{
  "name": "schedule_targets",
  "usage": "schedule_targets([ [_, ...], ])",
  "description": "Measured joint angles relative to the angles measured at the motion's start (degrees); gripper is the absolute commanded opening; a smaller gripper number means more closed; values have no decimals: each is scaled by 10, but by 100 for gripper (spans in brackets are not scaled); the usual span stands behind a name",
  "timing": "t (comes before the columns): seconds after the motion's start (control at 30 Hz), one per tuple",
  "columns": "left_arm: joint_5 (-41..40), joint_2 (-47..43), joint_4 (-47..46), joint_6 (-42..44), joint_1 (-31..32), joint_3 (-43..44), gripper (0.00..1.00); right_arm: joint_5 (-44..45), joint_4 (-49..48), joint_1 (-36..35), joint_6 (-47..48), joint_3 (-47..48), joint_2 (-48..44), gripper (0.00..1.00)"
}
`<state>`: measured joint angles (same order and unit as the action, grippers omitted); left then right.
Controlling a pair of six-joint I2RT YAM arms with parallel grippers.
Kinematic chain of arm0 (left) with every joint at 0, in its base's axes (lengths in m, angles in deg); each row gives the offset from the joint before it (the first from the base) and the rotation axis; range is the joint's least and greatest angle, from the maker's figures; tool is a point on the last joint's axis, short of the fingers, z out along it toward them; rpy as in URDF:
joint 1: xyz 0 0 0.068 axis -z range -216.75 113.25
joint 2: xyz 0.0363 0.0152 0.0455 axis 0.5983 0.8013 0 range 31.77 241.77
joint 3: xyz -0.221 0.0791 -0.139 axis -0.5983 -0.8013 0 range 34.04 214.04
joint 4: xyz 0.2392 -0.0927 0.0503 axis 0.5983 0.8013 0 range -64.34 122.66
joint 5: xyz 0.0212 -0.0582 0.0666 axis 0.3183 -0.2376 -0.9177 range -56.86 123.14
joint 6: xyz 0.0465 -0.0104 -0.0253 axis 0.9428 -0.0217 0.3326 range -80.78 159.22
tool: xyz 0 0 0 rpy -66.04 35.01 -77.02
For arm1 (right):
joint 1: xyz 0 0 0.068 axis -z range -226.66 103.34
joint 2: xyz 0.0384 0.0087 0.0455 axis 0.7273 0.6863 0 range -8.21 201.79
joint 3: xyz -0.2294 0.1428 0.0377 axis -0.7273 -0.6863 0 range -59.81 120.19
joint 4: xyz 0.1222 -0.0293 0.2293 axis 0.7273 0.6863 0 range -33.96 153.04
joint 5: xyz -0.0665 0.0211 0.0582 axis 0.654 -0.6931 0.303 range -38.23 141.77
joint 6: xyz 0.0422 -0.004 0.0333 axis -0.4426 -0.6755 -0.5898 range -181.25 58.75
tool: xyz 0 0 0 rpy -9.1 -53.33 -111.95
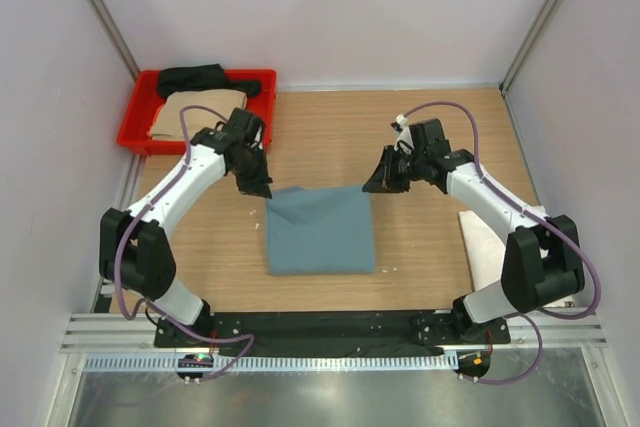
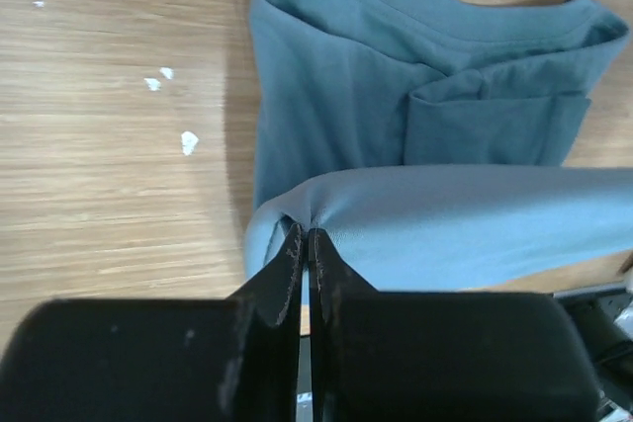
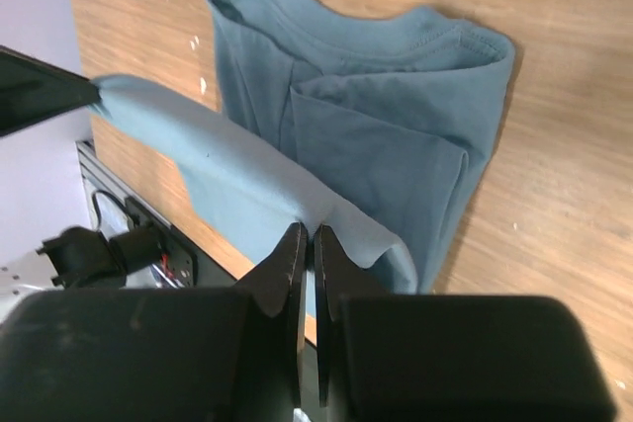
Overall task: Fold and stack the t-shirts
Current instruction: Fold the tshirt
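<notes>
Metal rail (image 1: 100,332), wooden table (image 1: 330,137) bearing teal t-shirt (image 1: 320,232), pale walls (image 1: 300,7) around.

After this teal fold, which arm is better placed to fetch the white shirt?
Right, probably. The white t-shirt lies at the table right edge, beside the right arm, far from the left gripper. The right gripper is shut on a corner of the teal t-shirt, so it must release first.

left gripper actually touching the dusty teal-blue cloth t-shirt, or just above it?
Touching. The left wrist view shows the left gripper pinched shut on a lifted edge of the dusty teal-blue cloth t-shirt, with cloth bunching at its tips.
</notes>
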<state>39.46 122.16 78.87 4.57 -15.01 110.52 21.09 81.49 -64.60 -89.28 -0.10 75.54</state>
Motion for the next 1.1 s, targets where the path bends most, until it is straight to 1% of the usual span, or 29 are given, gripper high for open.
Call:
schedule_targets([
  [0.07, -3, 13, 5, -4, -16, 3, 0, 2, -15, 0, -9, 14, 18, 2],
  [0.13, -6, 45, 4, -6, -35, 12, 0, 3, -37, 0, -17, 31, 56, 3],
  [0.2, -12, 104, 6, -3, -51, 39, 0, 6, -60, -1, -20, 59, 107, 7],
  [0.27, -19, 166, 0, 3, -59, 75, 0, 15, -95, -1, -20, 88, 173, 8],
  [0.3, -29, 202, -2, 9, -62, 106, 1, 20, -108, 0, -18, 99, 200, 10],
  [0.33, -34, 228, -5, 10, -63, 115, 1, 26, -116, 0, -15, 109, 228, 10],
  [0.37, -43, 251, -7, 12, -63, 130, 4, 32, -116, 3, -8, 125, 259, 11],
  [0.4, -51, 268, -9, 16, -63, 140, 10, 35, -117, 5, -3, 136, 280, 15],
  [0.43, -61, 278, -9, 19, -63, 146, 20, 37, -118, 9, 2, 145, 300, 25],
  [0.47, -71, 281, -10, 22, -62, 147, 37, 38, -114, 12, 8, 152, 312, 32],
  [0.53, -94, 276, -5, 24, -61, 147, 49, 50, -97, 21, 25, 170, 323, 47],
  [0.63, -127, 248, -6, 28, -62, 134, 60, 71, -71, 33, 54, 205, 321, 54],
  [0.73, -150, 193, 3, 40, -63, 122, 58, 83, -62, 41, 69, 217, 300, 55],
  [0.87, -135, 115, 1, 54, -64, 118, 59, 71, -61, 37, 69, 189, 248, 59],
  [0.97, -83, 68, -28, 58, -64, 77, 59, 49, -78, 18, 66, 146, 212, 70],
  [1.0, -68, 61, -38, 60, -64, 61, 59, 42, -85, 11, 65, 132, 206, 99],
  [1.1, -27, 70, -63, 65, -64, 11, 59, 22, -105, -5, 62, 98, 204, 100],
])
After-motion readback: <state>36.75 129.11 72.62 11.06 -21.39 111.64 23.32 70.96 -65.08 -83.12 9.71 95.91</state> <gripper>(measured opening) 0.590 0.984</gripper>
